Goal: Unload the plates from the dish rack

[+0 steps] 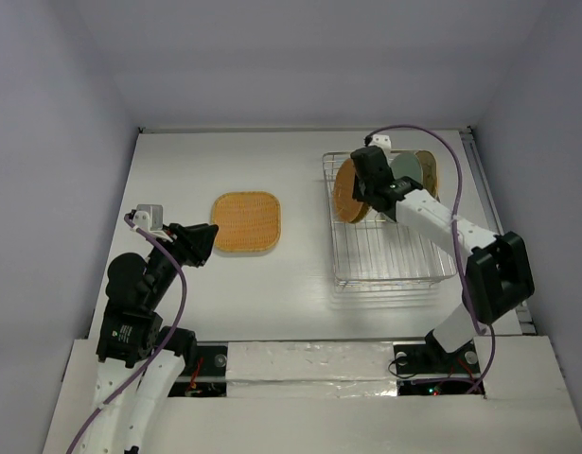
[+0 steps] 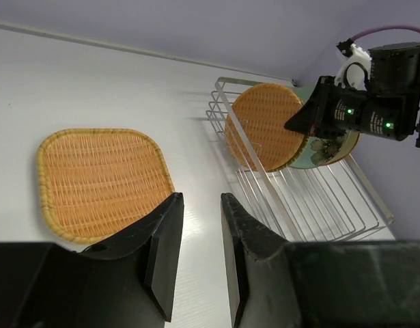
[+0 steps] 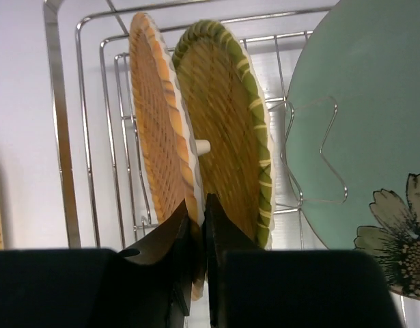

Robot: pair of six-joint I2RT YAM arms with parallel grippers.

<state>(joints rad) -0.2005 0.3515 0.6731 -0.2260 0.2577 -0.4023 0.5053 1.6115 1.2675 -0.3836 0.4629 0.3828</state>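
Observation:
An orange rounded-square woven plate lies flat on the white table, left of the dish rack. My left gripper hovers open and empty at that plate's near-left edge. Four plates stand on edge in the rack. My right gripper is shut on the rim of the round orange woven plate. Behind it stand a yellow-green woven plate and a pale green plate with a flower print.
The rack's wire side rises left of the gripped plate. Its near half holds nothing. The table's back wall and right edge run close to the rack. A tan rim shows behind the green plate.

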